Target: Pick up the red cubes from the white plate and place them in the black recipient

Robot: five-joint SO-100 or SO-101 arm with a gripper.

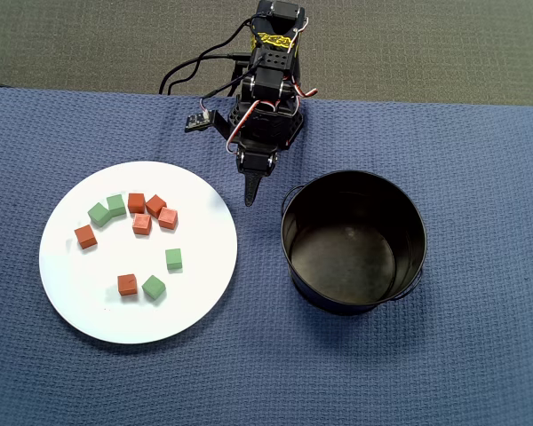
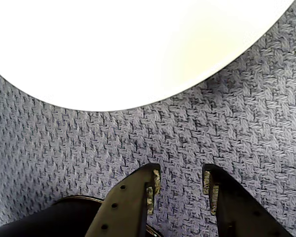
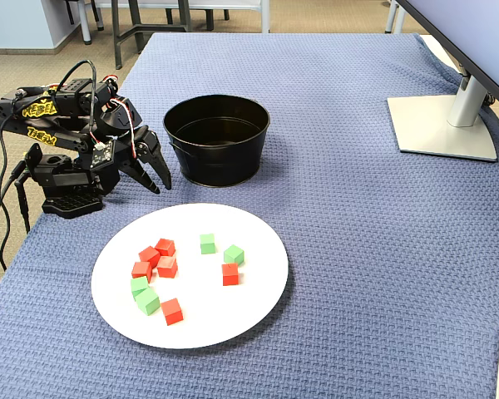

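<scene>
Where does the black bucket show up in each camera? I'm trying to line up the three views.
Overhead view: the black bucket sits right of centre, beside the white plate.
Wrist view: only a dark curved sliver at the bottom left, apparently its rim.
Fixed view: upper middle, behind the plate.
Shared landmark: the plate's edge, also seen in the wrist view.

The arm point(image 3: 71, 154) is made of black plastic parts with boxy black motor blocks between them. Yellow lettering marks its upper segments, and a yellow patch shows on top in the overhead view. Thin red and white wires loop around the joints, and thicker black cables point(image 3: 4, 208) hang from its base. The gripper point(image 2: 180, 190) has two black fingers point(image 2: 128, 197) with small round holes and rough grey pads.
</scene>
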